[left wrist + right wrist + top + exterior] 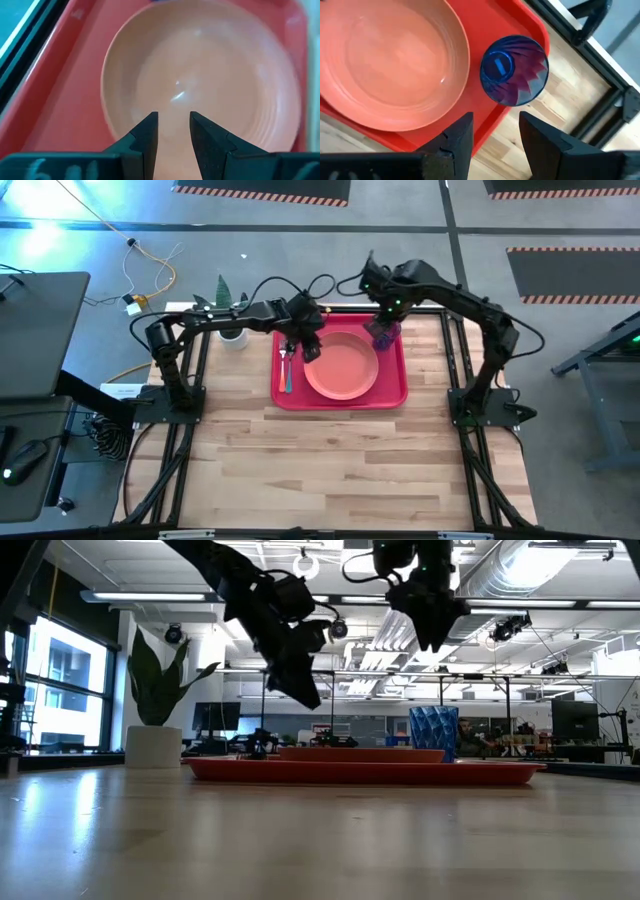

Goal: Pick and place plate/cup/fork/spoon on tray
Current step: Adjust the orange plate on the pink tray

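Tray lies at the far middle of the worktop, long side along the far edge. Plate sits flat inside it, filling the centre. Cup stands upright in the tray's far right corner, close to the plate rim but apart from it. Spoon lies in the tray's left strip, between plate and left rim, teal handle pointing toward the near edge. The fork lies just beside it on the left, tines at the far end.

Left gripper hangs above the plate's left rim, fingers parted with only the plate below, nothing held. Right gripper hovers above the cup, fingers part open, empty; the cup stands free.

All named items appear to be on the tray, so what remains is likely clearing the arms.

Risks, as judged:
- Right fingers sit close over the cup; a sideways drift while low could tip it off the tray's corner onto the worktop.
- Left fingers near the plate rim; a dip could nudge the plate into the spoon or cup.
- Both arms hang above the tray; a careless retreat could make them clash.
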Motion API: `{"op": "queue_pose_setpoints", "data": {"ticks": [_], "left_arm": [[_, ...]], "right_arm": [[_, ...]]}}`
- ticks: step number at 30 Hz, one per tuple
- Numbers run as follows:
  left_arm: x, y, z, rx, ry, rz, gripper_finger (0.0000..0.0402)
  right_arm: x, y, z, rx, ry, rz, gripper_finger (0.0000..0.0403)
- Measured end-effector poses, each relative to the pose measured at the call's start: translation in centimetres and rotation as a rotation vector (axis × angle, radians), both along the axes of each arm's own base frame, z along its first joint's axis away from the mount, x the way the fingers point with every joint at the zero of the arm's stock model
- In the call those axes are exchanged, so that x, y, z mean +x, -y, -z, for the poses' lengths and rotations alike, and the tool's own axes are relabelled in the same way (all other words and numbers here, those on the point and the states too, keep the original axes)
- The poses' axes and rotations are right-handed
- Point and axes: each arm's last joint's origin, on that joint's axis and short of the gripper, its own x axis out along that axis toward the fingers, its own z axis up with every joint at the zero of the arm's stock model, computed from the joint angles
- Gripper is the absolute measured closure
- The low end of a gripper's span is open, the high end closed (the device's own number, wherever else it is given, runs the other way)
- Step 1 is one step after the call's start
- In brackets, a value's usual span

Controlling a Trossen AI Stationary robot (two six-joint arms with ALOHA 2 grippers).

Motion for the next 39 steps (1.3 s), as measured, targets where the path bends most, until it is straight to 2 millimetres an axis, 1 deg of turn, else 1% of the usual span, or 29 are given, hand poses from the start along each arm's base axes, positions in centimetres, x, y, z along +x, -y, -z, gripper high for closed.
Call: {"op": "queue_pose_setpoints", "data": {"ticks": [4, 9, 15, 18, 24, 29, 39], "left_arm": [[0.6, -0.2, 0.2, -0.050, 0.058, -0.044, 0.0298], [1.3, 0.0, 1.8, -0.147, 0.043, -0.090, 0.0298], [2.4, -0.1, 3.9, -0.199, 0.045, -0.149, 0.0298], [2.5, -0.3, 4.9, -0.209, 0.018, -0.189, 0.0298], [2.3, -0.4, 6.0, -0.195, -0.043, -0.245, 0.0298], [2.1, -0.6, 6.0, -0.143, -0.074, -0.288, 0.0298], [1.4, -1.5, 6.2, -0.138, -0.111, -0.329, 0.0298]], "right_arm": [[-1.0, 0.1, -0.2, -0.003, 0.043, -0.019, 0.0253], [-1.8, 0.5, 0.3, -0.001, 0.034, -0.023, 0.0253], [-2.0, 1.5, 0.6, -0.019, 0.053, -0.028, 0.0253], [-2.1, 1.8, 0.6, -0.028, 0.067, -0.023, 0.0253], [-2.2, 2.3, 0.5, -0.040, 0.080, -0.024, 0.0253], [-2.1, 2.3, 0.5, -0.044, 0.087, -0.032, 0.0253], [-2.0, 2.4, 0.5, -0.052, 0.098, -0.033, 0.0253]]}}
